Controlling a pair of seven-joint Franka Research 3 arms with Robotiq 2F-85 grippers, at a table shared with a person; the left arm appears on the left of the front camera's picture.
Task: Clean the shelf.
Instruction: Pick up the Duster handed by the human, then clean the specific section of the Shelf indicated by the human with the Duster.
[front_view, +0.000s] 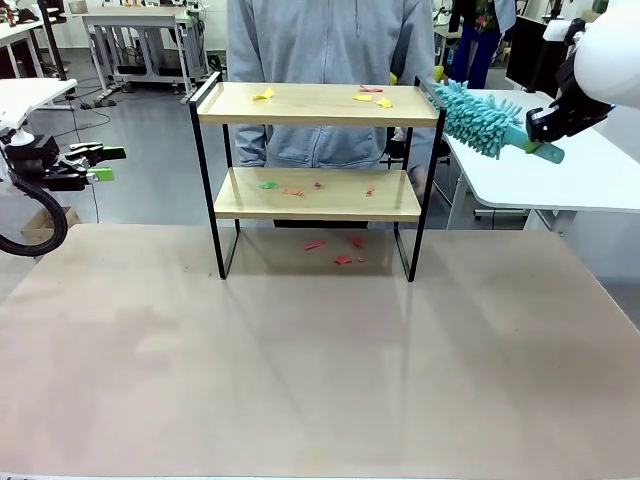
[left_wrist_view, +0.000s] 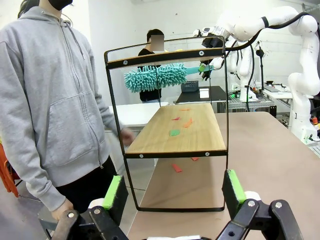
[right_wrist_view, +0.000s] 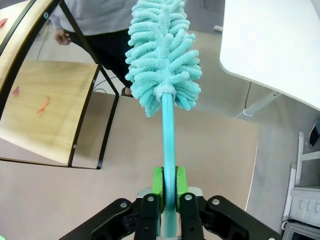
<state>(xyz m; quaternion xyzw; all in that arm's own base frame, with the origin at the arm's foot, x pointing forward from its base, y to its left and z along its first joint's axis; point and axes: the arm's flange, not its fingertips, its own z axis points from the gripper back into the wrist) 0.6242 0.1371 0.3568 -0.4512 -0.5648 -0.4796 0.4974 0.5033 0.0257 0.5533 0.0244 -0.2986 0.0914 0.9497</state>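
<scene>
Okay, my right gripper (right_wrist_view: 169, 182) clamps the teal duster (right_wrist_view: 162, 55) by its handle, fluffy head just beside the shelf (front_view: 315, 103) at its top right rail. My left gripper (front_view: 97, 163) hangs spread wide, well left. The shelf stands on the table (front_view: 300, 360), far side, scraps (front_view: 263, 95) on both boards.

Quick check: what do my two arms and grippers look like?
The left gripper and right gripper are black, each with two fingers bearing green pads. The right arm is white and rounded. A black cable loops beside the left gripper.
</scene>
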